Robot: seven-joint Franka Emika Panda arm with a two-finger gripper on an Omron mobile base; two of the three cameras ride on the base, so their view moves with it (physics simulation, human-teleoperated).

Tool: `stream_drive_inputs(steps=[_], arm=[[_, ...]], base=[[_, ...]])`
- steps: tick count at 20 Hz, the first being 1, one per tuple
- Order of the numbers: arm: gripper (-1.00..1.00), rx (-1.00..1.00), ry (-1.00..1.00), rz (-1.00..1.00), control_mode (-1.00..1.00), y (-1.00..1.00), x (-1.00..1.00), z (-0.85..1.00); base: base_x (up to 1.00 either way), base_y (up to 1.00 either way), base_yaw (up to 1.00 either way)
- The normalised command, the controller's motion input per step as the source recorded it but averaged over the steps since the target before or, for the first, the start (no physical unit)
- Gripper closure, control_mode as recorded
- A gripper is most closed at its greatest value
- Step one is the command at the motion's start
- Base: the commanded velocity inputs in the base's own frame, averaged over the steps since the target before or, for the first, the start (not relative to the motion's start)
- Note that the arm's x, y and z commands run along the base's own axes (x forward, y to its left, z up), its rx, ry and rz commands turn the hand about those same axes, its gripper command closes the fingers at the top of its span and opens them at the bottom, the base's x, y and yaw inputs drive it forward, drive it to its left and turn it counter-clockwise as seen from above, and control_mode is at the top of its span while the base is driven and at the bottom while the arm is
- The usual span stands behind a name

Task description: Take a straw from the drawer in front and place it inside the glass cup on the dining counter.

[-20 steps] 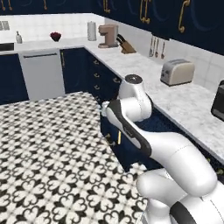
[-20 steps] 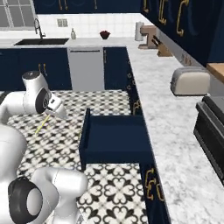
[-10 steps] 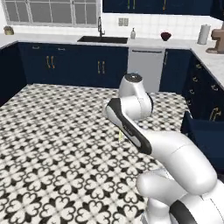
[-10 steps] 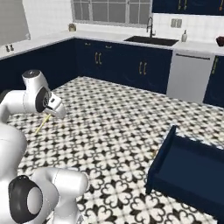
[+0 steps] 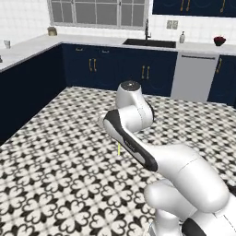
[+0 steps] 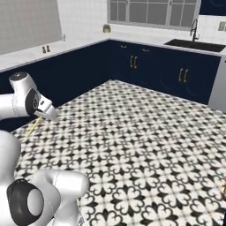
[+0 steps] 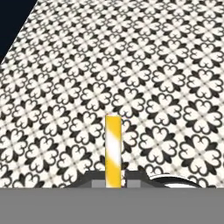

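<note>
Straw [image 7: 113, 151] lower end hidden between the jaws, upper part behind arm [image 5: 131, 138] in left base view

the gripper [image 6: 43, 115] holds the straw [image 6: 33, 127] slanting down over the patterned floor [image 6: 132, 141].

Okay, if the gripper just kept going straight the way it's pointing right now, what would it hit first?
Probably the patterned floor. The gripper, shut on the straw, points down and forward over open tiles, and nothing stands in that line. How far off the floor lies is unclear.
</note>
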Motion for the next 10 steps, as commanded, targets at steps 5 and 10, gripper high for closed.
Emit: stream_drive_inputs(steps=[5, 10], arm=[[1.0, 0.0, 0.0, 0.0, 1.0, 0.0, 0.0, 0.0], [1.0, 0.0, 0.0, 0.0, 1.0, 0.0, 0.0, 0.0]], base=[[0.68, 1.0, -0.25], [0.28, 1.0, -0.26]])
